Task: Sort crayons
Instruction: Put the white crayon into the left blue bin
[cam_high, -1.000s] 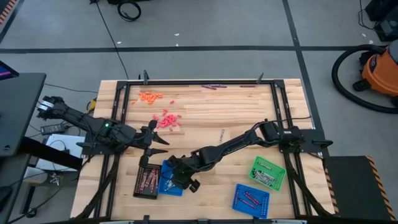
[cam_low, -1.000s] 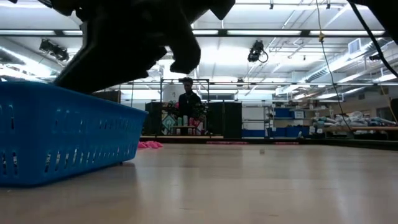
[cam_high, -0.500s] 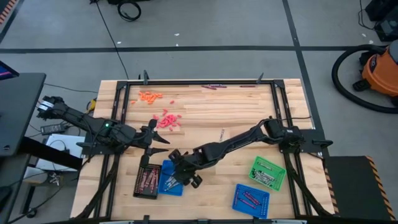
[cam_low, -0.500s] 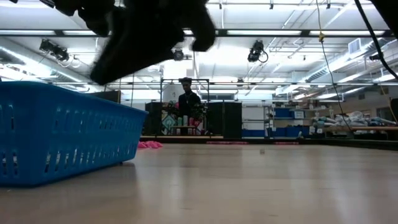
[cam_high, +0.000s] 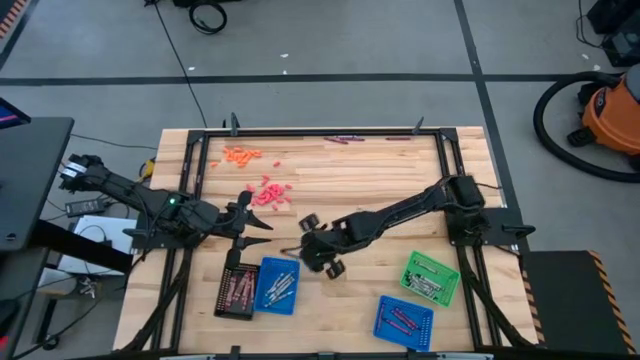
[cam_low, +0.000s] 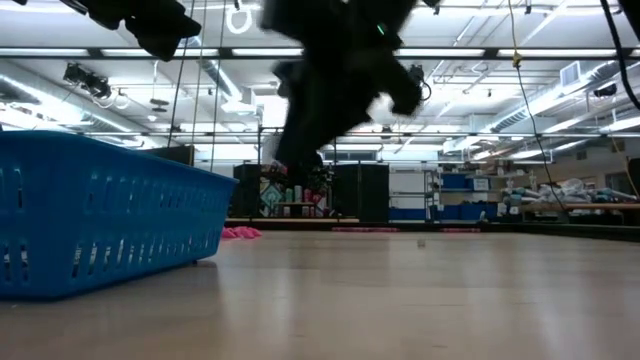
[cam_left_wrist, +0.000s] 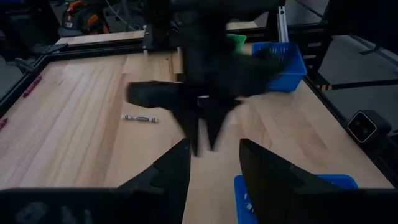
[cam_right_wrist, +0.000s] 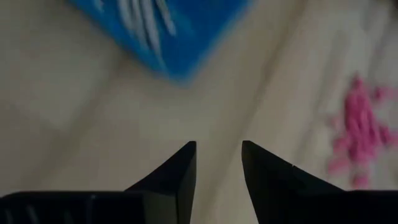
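Wooden tabletop (cam_high: 380, 175) carrying pink crayons (cam_high: 268, 192) and orange crayons (cam_high: 240, 155) beyond the jaws, trays (cam_high: 275, 286) nearer.

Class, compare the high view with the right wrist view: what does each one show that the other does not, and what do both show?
Only the high view shows the left gripper, the black tray, the green tray, a second blue tray, the orange crayons and the whole table.

Only the right wrist view shows the gap between the right gripper's fingers, with nothing held.

Both show the blue tray holding silver-grey crayons, the pink crayons and the right gripper.
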